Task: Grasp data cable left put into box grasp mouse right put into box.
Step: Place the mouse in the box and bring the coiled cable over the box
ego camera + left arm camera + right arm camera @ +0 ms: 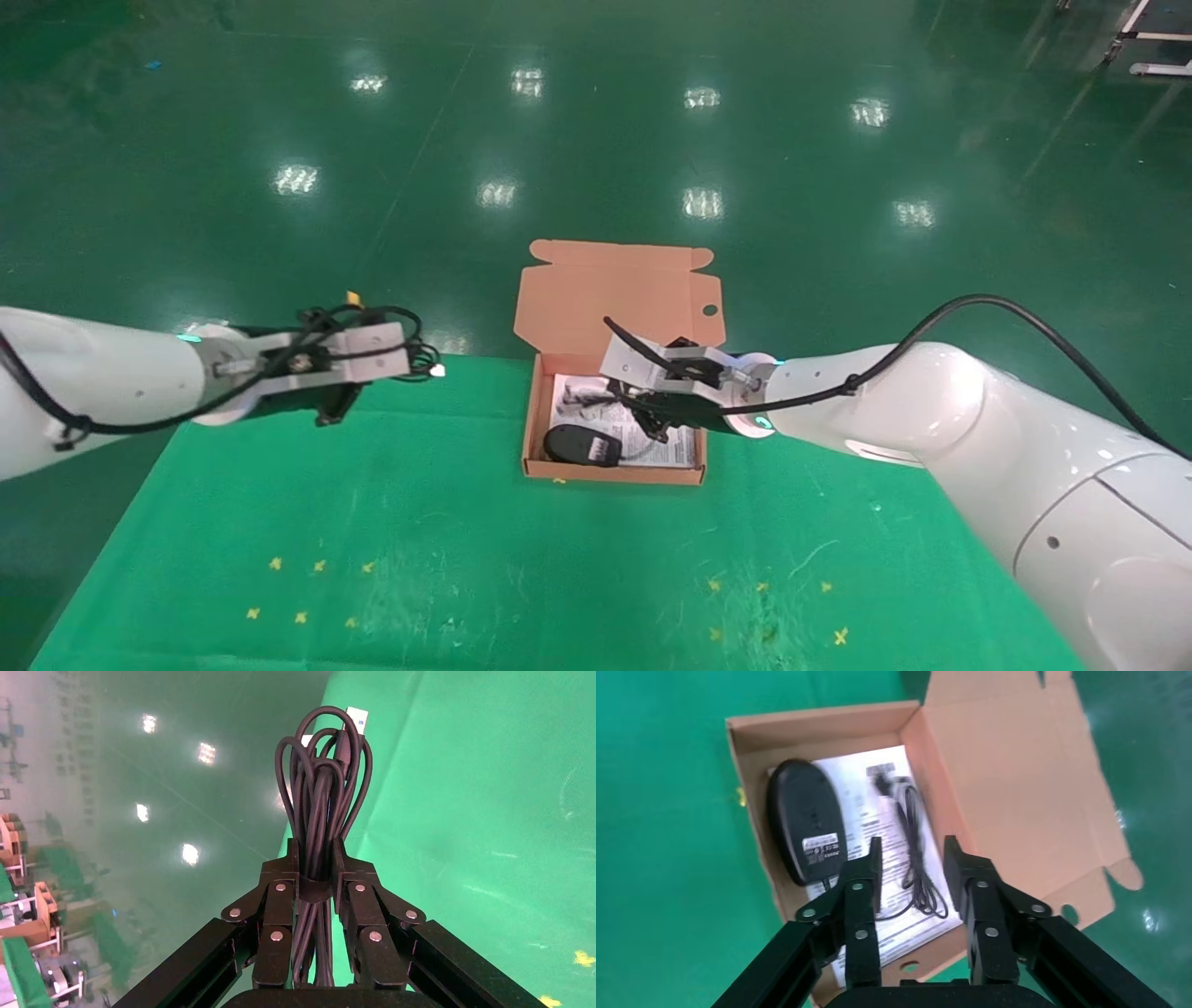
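1. Green cloth covers the table (391, 522), which stands on a glossy green floor; the box (537, 419) sits open near the table's far middle, its flap lid (619, 294) leaning back away from the robot.
2. The left gripper (316, 864) hangs above the table's far left edge, pressed together on the data cable (320, 797), which it pinches at the bundle's waist.
3. The cable's long axis runs straight out from the left gripper, loops and pale plug (357, 719) leading.
4. From that gripper the box lies well off toward the robot's right, so the coming carry is judged to be a sideways one, and the left arm alone bears the cable.
5. The right gripper (912, 860) hovers above the box, only slightly open and holding nothing.
6. The mouse (805, 818) already lies inside on the white sheet (877, 811), toward the near left corner, long axis across the box, its cord (916, 846) trailing beside it.
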Tool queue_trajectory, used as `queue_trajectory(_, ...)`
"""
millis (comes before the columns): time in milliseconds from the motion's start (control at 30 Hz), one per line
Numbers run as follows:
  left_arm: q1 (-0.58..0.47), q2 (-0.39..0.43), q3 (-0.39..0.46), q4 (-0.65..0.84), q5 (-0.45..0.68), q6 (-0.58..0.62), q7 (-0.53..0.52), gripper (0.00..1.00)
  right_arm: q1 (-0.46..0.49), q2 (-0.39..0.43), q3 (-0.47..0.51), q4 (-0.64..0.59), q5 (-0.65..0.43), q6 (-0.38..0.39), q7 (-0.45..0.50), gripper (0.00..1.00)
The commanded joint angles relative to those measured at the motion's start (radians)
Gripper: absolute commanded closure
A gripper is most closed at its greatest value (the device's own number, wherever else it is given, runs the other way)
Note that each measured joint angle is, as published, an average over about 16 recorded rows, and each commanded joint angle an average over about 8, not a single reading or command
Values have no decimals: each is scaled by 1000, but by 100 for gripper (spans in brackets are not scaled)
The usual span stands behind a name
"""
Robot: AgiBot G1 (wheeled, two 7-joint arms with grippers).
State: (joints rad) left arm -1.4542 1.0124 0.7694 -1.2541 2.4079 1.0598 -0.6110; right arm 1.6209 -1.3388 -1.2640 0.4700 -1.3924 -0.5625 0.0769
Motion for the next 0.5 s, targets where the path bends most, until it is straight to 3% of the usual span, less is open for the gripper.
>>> queue_trajectory(33,4,6,2,2,-2,-4,2,100,-3,6,-2,12,2,3,6,0)
queue_trajectory(233,14,80,12,95,-43,-93,62,100,7,73,-4,69,-3,0,22,0)
queue_trajectory(500,4,236,24,317,-117,-276,200,100,39,239,-20,180,-53,10,66,0)
